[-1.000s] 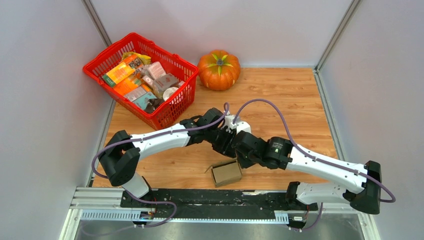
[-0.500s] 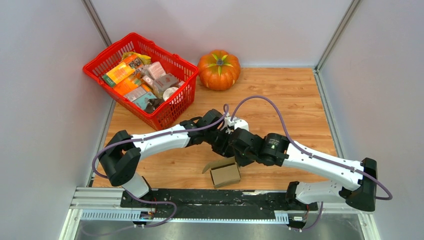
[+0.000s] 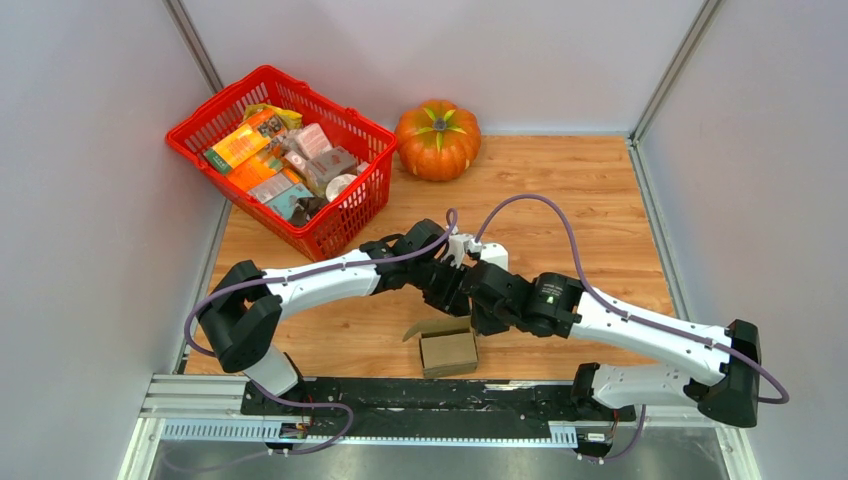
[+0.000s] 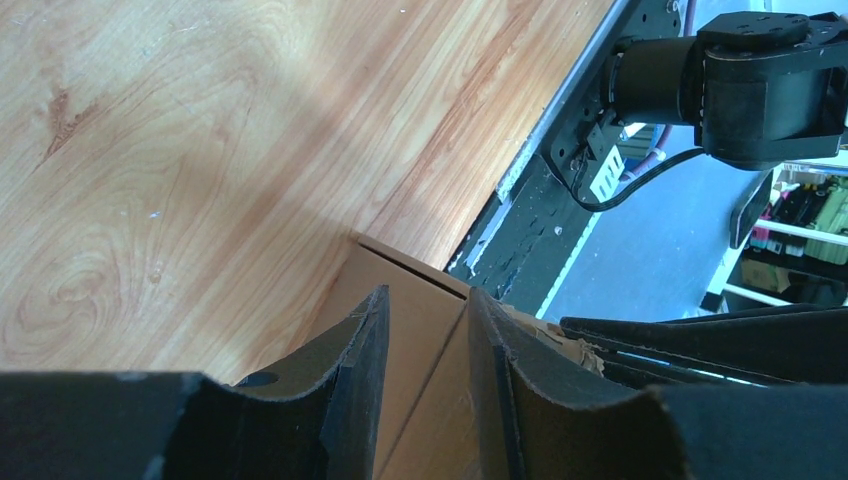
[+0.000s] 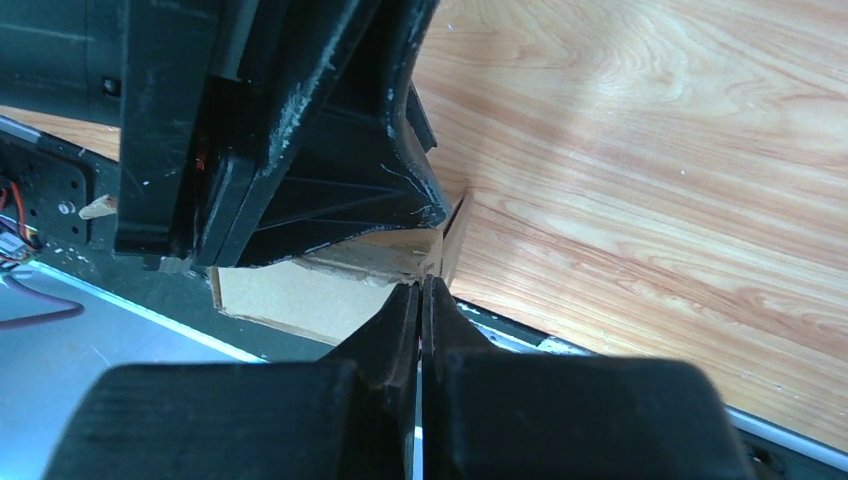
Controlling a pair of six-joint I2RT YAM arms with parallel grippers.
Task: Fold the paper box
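Paper box: the paper box (image 3: 448,352) sat on the desk (image 3: 600,200) at its near edge, just beside the black rail (image 3: 380,392) and under the spot where the two wrists met; its walls were up, its mouth faced upward, and one flap (image 3: 420,328) jutted out at its far left corner

Box, change: over the last second it had slid a little to the left and toward the rail, and had turned so that its near wall lay more nearly square with the desk edge

Flap, change: it had swung out farther to the left and was not yet tucked in

Arms, change: the right forearm had shifted slightly over the box; the left arm had hardly moved

Left fingers: the left fingers (image 4: 350,350) stood a narrow gap apart over a creased cardboard panel and did not appear to clamp it

Right fingers: the right fingers (image 5: 395,320) were pressed together with only a hairline seam, their tips at a box corner; whether any card was nipped between them could not be told

Meaning for the task: the box body looked formed and newly squared up, so the loose flap was probably what remained to fold
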